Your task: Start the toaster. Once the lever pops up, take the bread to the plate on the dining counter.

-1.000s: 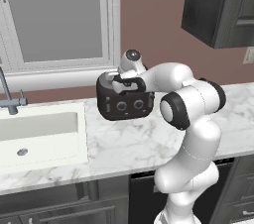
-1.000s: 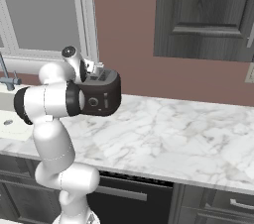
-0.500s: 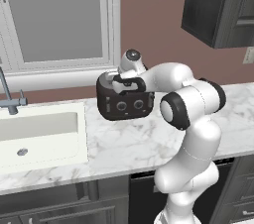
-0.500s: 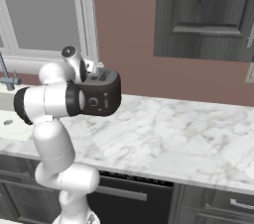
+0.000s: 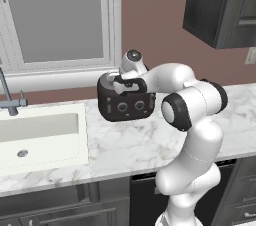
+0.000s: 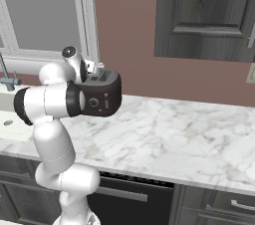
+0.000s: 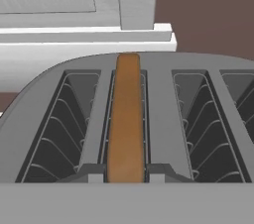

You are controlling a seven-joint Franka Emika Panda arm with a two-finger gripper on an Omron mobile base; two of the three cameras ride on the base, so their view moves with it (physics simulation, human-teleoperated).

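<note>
The black toaster (image 5: 125,106) (image 6: 102,100) stands on the marble worktop by the window wall. My gripper (image 5: 124,83) (image 6: 96,72) reaches down onto its top from the arm. In the hand view the toaster's top (image 7: 159,114) shows several slots, and the brown bread (image 7: 127,119) stands on edge in the second slot from the left. My gripper (image 7: 127,175) is shut on the bread, one dark fingertip (image 7: 94,173) pressed against each face of its near end. The plate and the dining counter are out of view.
A white sink (image 5: 40,135) with a metal faucet (image 5: 10,99) lies left of the toaster. Dark upper cabinets (image 5: 220,5) (image 6: 204,15) hang to the right. The marble worktop (image 6: 174,134) stretches right of the toaster. A window sill (image 7: 84,34) runs behind it.
The fingers have closed onto the slice. The arm and the toaster stand where they were.
</note>
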